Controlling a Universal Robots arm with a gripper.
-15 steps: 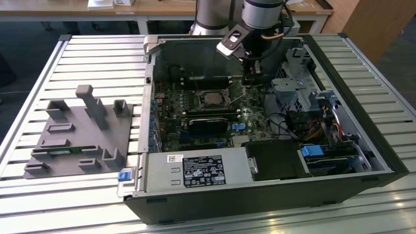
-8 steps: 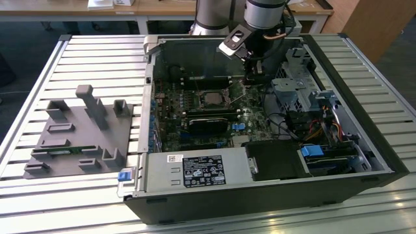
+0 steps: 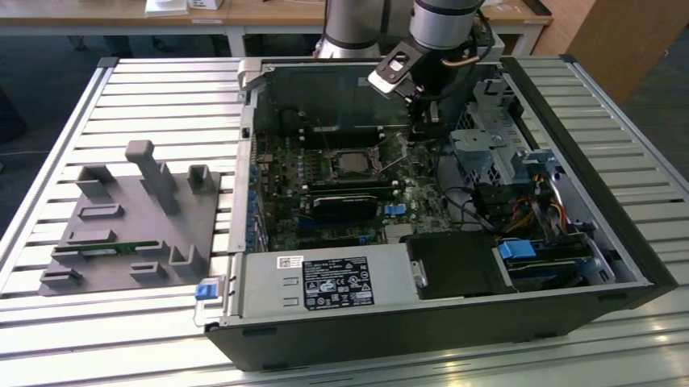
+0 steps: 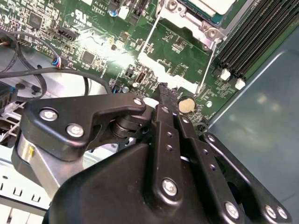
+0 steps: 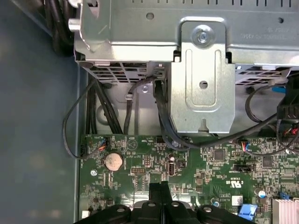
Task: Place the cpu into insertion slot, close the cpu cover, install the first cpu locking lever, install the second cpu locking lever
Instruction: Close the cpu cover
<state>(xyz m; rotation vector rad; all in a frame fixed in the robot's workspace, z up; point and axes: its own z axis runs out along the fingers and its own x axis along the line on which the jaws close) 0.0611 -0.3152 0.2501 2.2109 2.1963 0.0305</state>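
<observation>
Open computer case (image 3: 603, 242) lies on the slatted surface (image 3: 161, 89); the arm reaches down into it from the far side.

Claw (image 3: 428, 135): the two black fingers (image 4: 159, 126) are drawn together to a single tip, with nothing visible between them. In both wrist views the tip hangs just above the green motherboard (image 5: 210, 168), beside the socket and not over it.

Task's things: insertion slot (image 3: 350, 163) sits mid-board. The cpu (image 4: 212, 5) shows its pale face inside it, with the cpu cover (image 4: 190, 21) apparently lying down around it as a silver frame.

Key relation: the slot lies from the claw toward the exterior view's left, near but apart. A wire lever (image 4: 147, 37) and the other wire lever (image 4: 209, 65) run as thin, roughly parallel rods from the socket toward the claw tip. The tip sits between their near ends, closer to the second. Judged not latched: the exterior view shows a thin bright rod slanting up off the board. Contact with the claw cannot be told.

Around:
- Coin cell (image 5: 113, 161) sits just beside the tip.
- Memory slots (image 4: 254, 42) run along one side of the socket.
- Metal drive cage (image 5: 201, 84) and dark cables (image 5: 140, 107) crowd the side away from the socket, toward the exterior view's right.
- Grey tray (image 3: 129, 218) stands well apart, outside the case
</observation>
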